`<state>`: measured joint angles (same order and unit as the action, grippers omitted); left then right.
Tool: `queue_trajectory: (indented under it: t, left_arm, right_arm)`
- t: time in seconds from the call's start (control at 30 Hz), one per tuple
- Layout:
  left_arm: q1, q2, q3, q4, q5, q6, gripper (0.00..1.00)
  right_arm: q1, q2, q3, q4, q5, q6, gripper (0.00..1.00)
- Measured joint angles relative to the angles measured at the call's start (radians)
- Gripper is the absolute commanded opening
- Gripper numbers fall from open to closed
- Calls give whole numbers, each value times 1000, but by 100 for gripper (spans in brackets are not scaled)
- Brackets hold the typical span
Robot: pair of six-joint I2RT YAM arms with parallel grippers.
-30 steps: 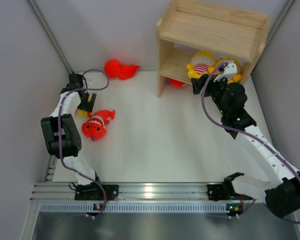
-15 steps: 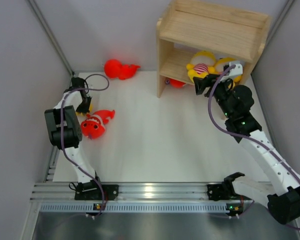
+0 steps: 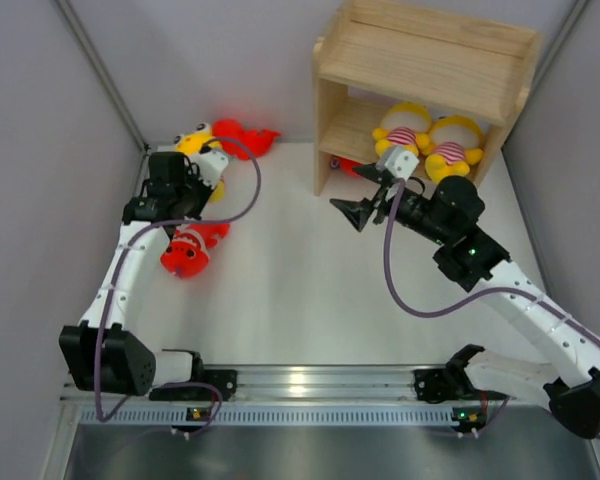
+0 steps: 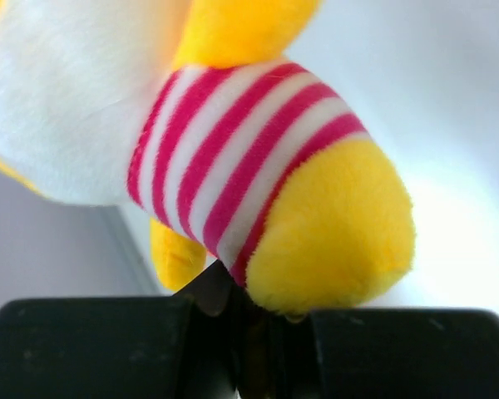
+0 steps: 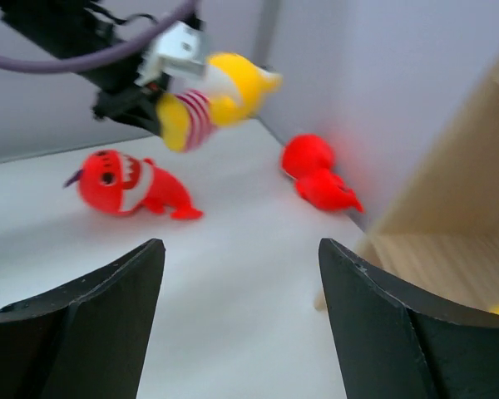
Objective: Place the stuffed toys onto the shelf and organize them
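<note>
My left gripper (image 3: 202, 160) is shut on a yellow stuffed toy (image 3: 194, 144) with a red-and-white striped body (image 4: 233, 158), held up above the table at the far left; the jaws pinch its lower end (image 4: 249, 295). One red shark (image 3: 186, 251) lies below that gripper, and another (image 3: 242, 138) lies by the back wall. A third red toy (image 3: 350, 166) shows by the shelf's foot. Two yellow toys (image 3: 404, 131) (image 3: 450, 146) sit on the lower board of the wooden shelf (image 3: 420, 60). My right gripper (image 3: 354, 213) stands open and empty in front of the shelf, facing left (image 5: 239, 249).
Grey walls close in the white table (image 3: 310, 280) on the left, back and right. The shelf's left side panel (image 3: 326, 140) stands just behind my right gripper. A metal rail (image 3: 300, 385) with the arm bases runs along the near edge.
My left gripper closed on the yellow toy and lifted it up and to the right. My right arm drew back from the shelf and swung left, with a second yellow toy now on the lower board.
</note>
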<state>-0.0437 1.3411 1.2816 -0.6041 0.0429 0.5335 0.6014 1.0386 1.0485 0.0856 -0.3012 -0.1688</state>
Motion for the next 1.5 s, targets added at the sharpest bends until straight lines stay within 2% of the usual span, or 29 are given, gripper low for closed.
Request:
queue_trajectory:
  t: [0.1, 0.2, 0.33, 0.5, 0.63, 0.83, 0.93, 0.97, 1.03, 1.07, 1.1, 1.13, 1.17, 1.2, 1.27, 1.3, 1.4, 1.5]
  left_arm:
    - [-119, -103, -58, -52, 77, 20, 0]
    - [-178, -164, -68, -125, 138, 14, 0]
    - [-186, -232, -69, -178, 240, -9, 0]
    - [-187, -339, -69, -211, 332, -26, 0]
    - [-187, -357, -79, -225, 359, -31, 0]
    - [-187, -357, -89, -249, 369, -34, 0]
    - [-187, -357, -89, -267, 386, -36, 0]
    - [-187, -357, -89, -274, 392, -37, 0]
    - [-187, -357, -89, -290, 402, -38, 0]
    - [-187, -357, -89, -296, 405, -38, 0]
    - [-187, -357, -89, -297, 405, -38, 0]
    - [-187, -357, -88, -298, 404, -39, 8]
    - [-187, -357, -87, -299, 397, -41, 34]
    - [-187, -357, -85, -299, 391, -40, 50]
    - [-187, -357, -76, -306, 372, -52, 71]
    - [-187, -358, -68, -307, 357, -59, 87]
    - [-189, -364, -34, -302, 297, -75, 98]
    - [-192, -388, -22, -296, 206, -87, 99]
  right_arm:
    - [87, 73, 47, 5, -122, -49, 77]
    - [126, 177, 80, 44, -209, -56, 79]
    - [184, 304, 85, 119, -245, -51, 79]
    - [283, 364, 77, 207, -230, -66, 79]
    - [337, 399, 124, 243, -207, -75, 78]
    - [343, 501, 209, 259, -164, -76, 76]
    - [345, 550, 221, 264, -155, -78, 65]
    - [346, 566, 230, 262, -153, -80, 48]
    - [348, 591, 245, 259, -153, -87, 31]
    - [349, 599, 251, 258, -154, -86, 13]
    - [352, 602, 254, 256, -156, -91, 6]
    - [356, 602, 255, 254, -157, -92, 0]
    - [359, 602, 255, 252, -155, -95, 0]
    - [360, 600, 255, 251, -152, -98, 0]
    - [361, 592, 246, 246, -126, -109, 0]
    - [361, 578, 228, 242, -103, -117, 0]
    - [347, 511, 156, 201, -68, -124, 0]
    - [281, 425, 85, 174, -76, -105, 0]
